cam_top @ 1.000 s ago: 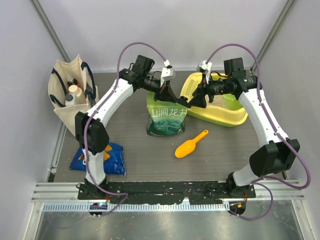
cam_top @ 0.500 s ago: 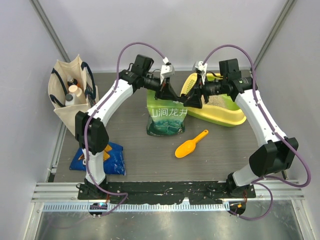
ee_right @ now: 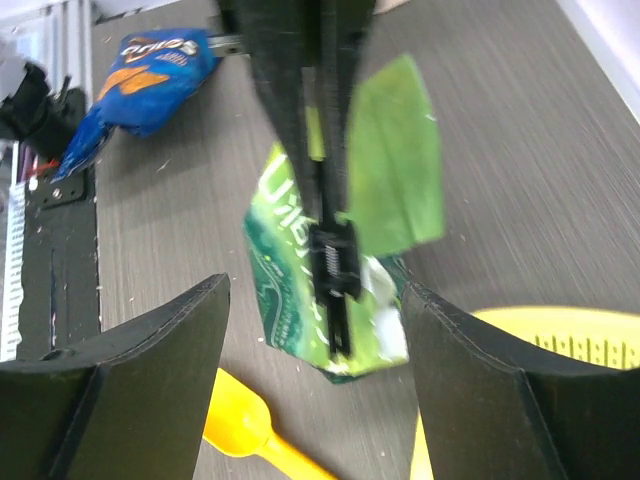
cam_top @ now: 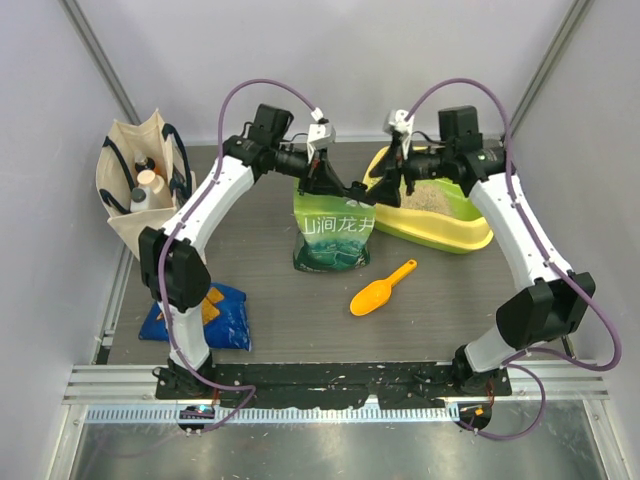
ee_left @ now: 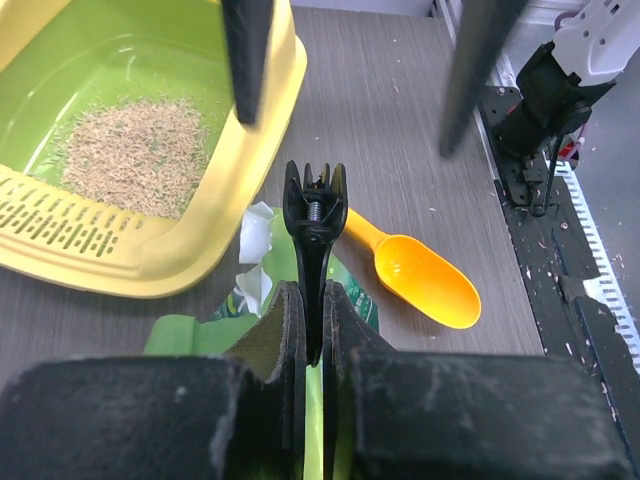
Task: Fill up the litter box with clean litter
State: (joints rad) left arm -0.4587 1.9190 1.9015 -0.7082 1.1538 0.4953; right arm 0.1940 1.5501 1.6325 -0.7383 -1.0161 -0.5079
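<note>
The litter box (cam_top: 452, 232), yellow with a lime-green basin, sits at the back right, and a thin patch of clean litter (cam_top: 432, 196) lies in it. The left wrist view shows the litter (ee_left: 135, 155) and the yellow rim (ee_left: 278, 95). My left gripper (cam_top: 330, 182) (ee_left: 314, 297) is shut on a black spring clip (ee_left: 316, 225) above the green pouch (cam_top: 335, 240). My right gripper (cam_top: 385, 186) (ee_right: 315, 300) stands wide open, facing the clip (ee_right: 332, 265), with a finger on each side and apart from it. Whether the clip still bites the pouch I cannot tell.
An orange scoop (cam_top: 382, 288) lies in front of the pouch. A blue Doritos bag (cam_top: 215, 315) lies at the front left by the left arm's base. A cloth tote (cam_top: 140, 190) with bottles stands at the back left. Grey walls close in on three sides.
My left gripper has drawn back and up a little with the clip. The right gripper has shifted left toward the clip and now straddles it, with its jaws slightly wider.
</note>
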